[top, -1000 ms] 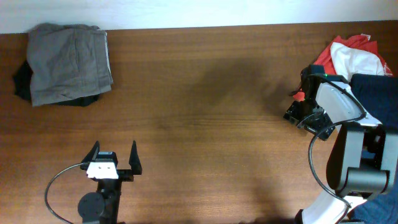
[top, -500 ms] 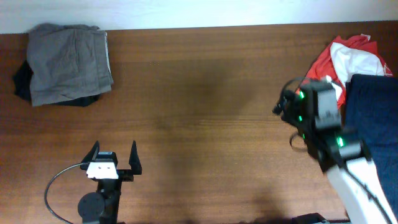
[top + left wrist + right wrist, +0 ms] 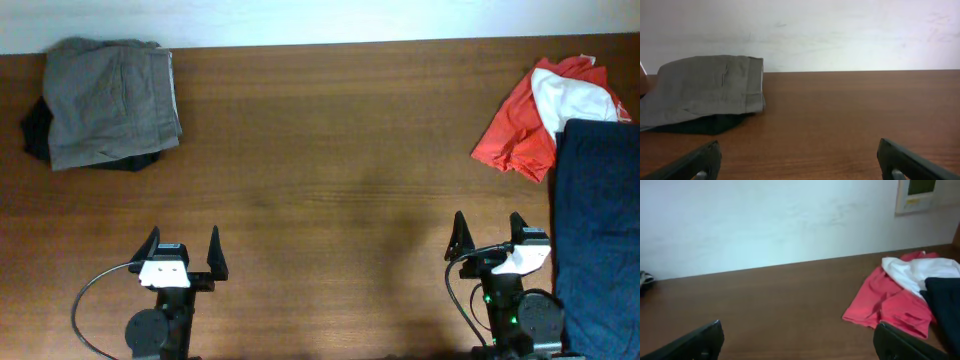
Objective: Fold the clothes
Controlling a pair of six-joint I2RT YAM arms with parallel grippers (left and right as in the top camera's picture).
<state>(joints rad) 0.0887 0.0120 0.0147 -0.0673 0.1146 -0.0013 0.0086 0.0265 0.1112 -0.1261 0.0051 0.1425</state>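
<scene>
Sits with both arms low at the near edge of the counter point(image 3: 330, 150), well apart, wrists level, aimed at the far wall. Holds the left fingers point(image 3: 151, 244) spread wide on nothing, and the right fingers point(image 3: 457, 240) likewise. Has the grey-olive shorts point(image 3: 110, 100) folded atop a black piece point(image 3: 35, 135) at the far left corner, and the red-and-white piece point(image 3: 520, 130) far right, touching the navy piece point(image 3: 595, 230).

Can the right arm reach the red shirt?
Probably yes. The right gripper is open, and only bare table lies between it and the red shirt.
</scene>
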